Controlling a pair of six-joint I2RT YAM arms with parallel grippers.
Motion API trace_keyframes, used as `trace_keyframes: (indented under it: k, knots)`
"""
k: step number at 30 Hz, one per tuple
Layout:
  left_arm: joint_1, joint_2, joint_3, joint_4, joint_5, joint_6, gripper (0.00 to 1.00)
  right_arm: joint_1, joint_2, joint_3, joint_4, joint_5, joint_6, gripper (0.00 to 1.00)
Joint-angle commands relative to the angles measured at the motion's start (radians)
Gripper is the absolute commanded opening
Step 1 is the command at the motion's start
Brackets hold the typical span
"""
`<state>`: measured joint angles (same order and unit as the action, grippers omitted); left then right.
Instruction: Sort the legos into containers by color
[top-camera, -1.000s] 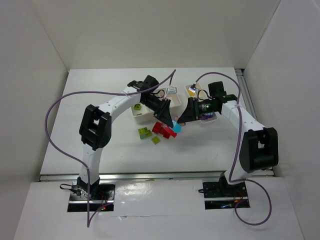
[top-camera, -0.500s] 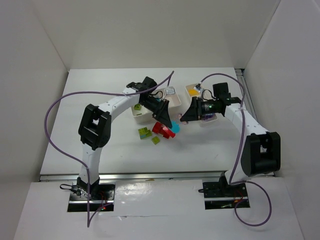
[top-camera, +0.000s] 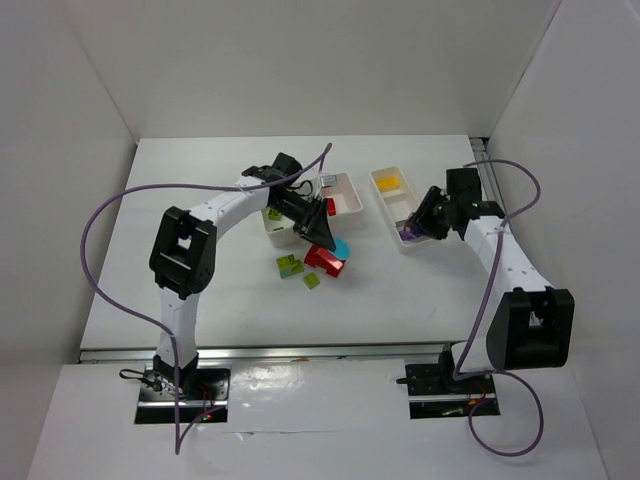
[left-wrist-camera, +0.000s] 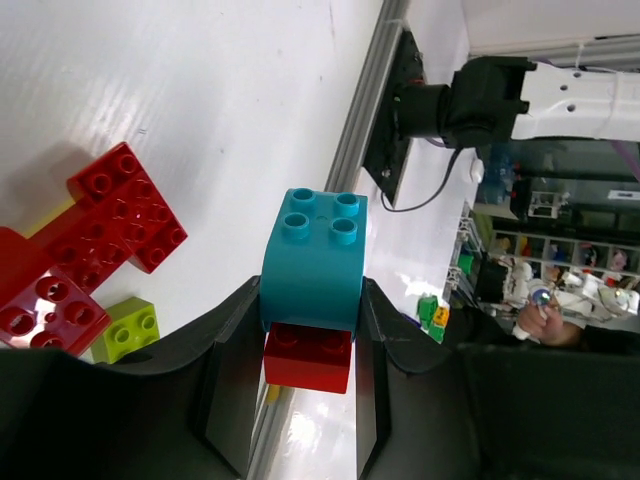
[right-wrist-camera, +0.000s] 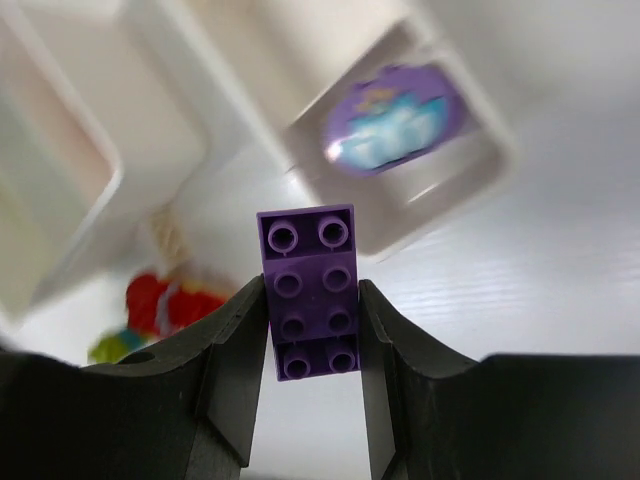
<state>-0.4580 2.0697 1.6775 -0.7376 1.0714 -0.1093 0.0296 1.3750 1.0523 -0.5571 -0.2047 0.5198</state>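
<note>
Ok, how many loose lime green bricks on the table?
2. One lime green plastic brick lies left of the red plastic bricks, a smaller one nearer the arm bases. The left arm may hide others.

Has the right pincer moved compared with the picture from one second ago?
Yes. In the top view the right pincer went rightward, away from the red bricks, to the near end of the narrow tray.

The teal brick (left-wrist-camera: 312, 262) and purple brick (right-wrist-camera: 310, 290) are glossy plastic, the left pincer (left-wrist-camera: 310, 300) matt black, the surface (left-wrist-camera: 200, 80) smooth white.
</note>
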Motion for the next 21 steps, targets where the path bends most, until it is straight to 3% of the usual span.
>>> trace_keyframes:
  k: [1,5,10,21]
  knots:
    - [-0.001,-0.060,0.030,0.044,-0.034,-0.049,0.00,-0.003,-0.074,-0.029,-0.058,0.373,0.242,0.02]
    - [-0.001,-0.060,0.039,0.044,-0.074,-0.058,0.00,-0.003,-0.097,-0.081,0.041,0.381,0.350,0.04]
    - [-0.001,-0.060,0.039,0.034,-0.094,-0.049,0.00,-0.003,0.040,-0.015,0.045,0.372,0.370,0.06]
    - [-0.001,-0.060,0.039,0.024,-0.103,-0.040,0.00,-0.003,0.076,-0.080,0.220,0.312,0.370,0.08]
